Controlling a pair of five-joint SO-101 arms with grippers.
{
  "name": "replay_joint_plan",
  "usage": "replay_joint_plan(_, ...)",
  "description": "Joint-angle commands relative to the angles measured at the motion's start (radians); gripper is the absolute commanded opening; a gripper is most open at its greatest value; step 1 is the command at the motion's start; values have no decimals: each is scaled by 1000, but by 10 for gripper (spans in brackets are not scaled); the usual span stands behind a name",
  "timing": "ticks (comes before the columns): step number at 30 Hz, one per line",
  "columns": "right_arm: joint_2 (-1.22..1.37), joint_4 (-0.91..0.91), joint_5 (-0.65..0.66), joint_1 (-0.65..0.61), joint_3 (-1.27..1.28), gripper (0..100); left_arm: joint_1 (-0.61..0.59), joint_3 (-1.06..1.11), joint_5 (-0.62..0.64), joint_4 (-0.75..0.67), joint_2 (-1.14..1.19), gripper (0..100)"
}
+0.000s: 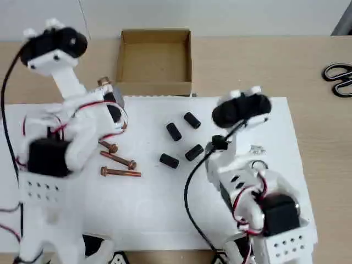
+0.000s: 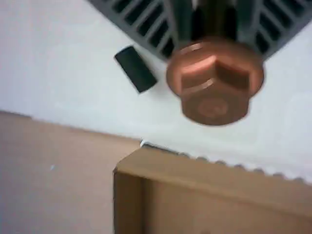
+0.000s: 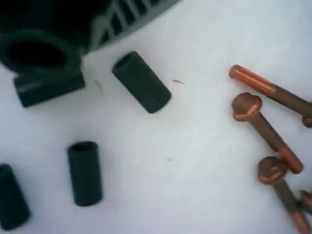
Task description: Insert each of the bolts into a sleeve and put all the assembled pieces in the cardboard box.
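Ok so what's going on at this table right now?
Two robot arms are pairing bolts with sleeves. The left gripper holds a copper bolt raised next to the cardboard box, which is empty. The right gripper appears to hold one black sleeve above the white sheet. Four loose sleeves and several spare bolts lie on the sheet, none joined yet.

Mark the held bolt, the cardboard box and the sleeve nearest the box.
held bolt [image 2: 214, 83]: left wrist view, on the hex head.
cardboard box [image 1: 155, 60]: high view, on the bare floor.
sleeve nearest the box [image 1: 192, 120]: high view, on the mid-body.
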Motion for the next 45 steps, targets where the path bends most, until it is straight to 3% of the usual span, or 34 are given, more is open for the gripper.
replay_joint_plan(1, -87, -97, 12, -85, 92, 2, 6, 203, 6, -213, -170, 5)
replay_joint_plan(9, -177, -269, 12, -274, 278, 2, 25, 506, 43, -419, -425, 5)
replay_joint_plan(20, -183, -292, 71, -463, 285, 2, 245, 714, 84, -436, -680, 6)
replay_joint_plan(28, -183, -367, 150, -470, 285, 2, 249, 809, 81, -431, -793, 6)
replay_joint_plan(45, -183, -364, 157, -466, 325, 2, 252, 722, 80, -428, -799, 6)
